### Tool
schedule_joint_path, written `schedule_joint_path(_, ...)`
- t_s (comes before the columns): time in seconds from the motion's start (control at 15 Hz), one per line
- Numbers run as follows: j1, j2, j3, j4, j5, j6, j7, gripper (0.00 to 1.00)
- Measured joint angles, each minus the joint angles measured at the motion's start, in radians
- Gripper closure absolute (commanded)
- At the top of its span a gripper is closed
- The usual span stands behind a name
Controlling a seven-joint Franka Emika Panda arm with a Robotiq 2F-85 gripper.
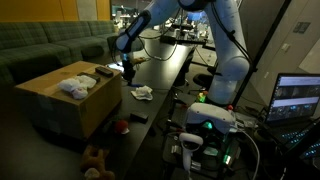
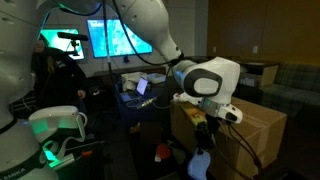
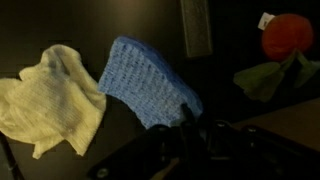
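The tool (image 3: 197,128) is pinched tight on one end of a blue cloth (image 3: 145,80) that looks knitted. The blue cloth hangs down from the tool over the dark desk (image 3: 130,20). A pale yellow cloth (image 3: 50,95) lies on the desk just beside it. A red and green toy (image 3: 285,40) sits further off. In an exterior view a cardboard box (image 2: 255,130) stands near the tool

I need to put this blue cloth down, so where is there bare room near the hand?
The hand is shut on the blue cloth. Free: the dark surface between the pale cloth and the grey slab, and the box top beside its white cloth. Crowded: around the red toy.
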Motion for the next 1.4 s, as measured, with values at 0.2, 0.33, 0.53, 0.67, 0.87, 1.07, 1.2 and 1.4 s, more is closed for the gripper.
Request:
schedule_joint_path(0.2,-0.006,-0.012,-0.024,-0.175,-0.001,0.178,0.017,0.97)
schedule_joint_path(0.33,-0.016,-0.018,-0.024,-0.298,0.001,0.309,0.017,0.97)
schedule_joint_path(0.53,-0.023,-0.017,-0.013,-0.450,0.005,0.496,0.020,0.97)
schedule_joint_path(0.67,-0.023,-0.014,0.001,-0.508,0.010,0.597,0.043,0.97)
schedule_joint_path(0.87,-0.023,-0.004,0.020,-0.542,0.011,0.722,0.098,0.97)
schedule_joint_path(1.07,-0.020,0.014,0.027,-0.541,0.012,0.812,0.152,0.97)
schedule_joint_path(1.2,-0.020,0.027,0.031,-0.532,0.012,0.858,0.178,0.97)
schedule_joint_path(1.4,-0.020,0.052,0.051,-0.495,0.012,0.897,0.206,0.64)
